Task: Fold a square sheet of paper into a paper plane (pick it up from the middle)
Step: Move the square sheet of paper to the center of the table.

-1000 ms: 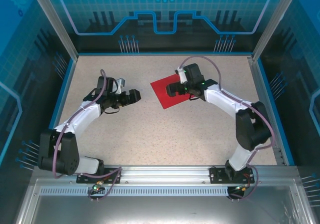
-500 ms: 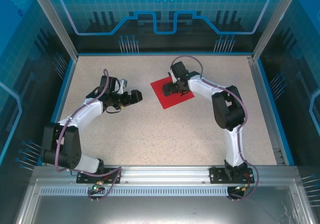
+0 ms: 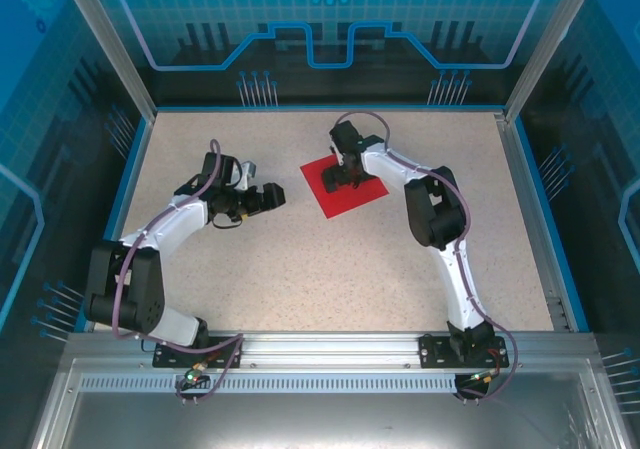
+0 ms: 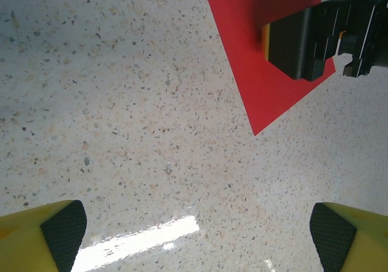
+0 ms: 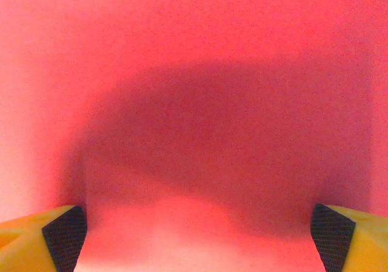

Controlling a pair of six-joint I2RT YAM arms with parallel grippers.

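Paper flat on desk, far centre, turned diamond-wise, no crease seen. Right jaws spread wide, empty, pointing down, close over its middle. Left jaws also spread, empty, over bare desk off to its left. Square, so no long axis; right arm nearer, likely makes the pinch

The right gripper has come down over the square sheet of paper — its elbow swinging in from the far right toward the middle — while the left gripper edged slightly nearer
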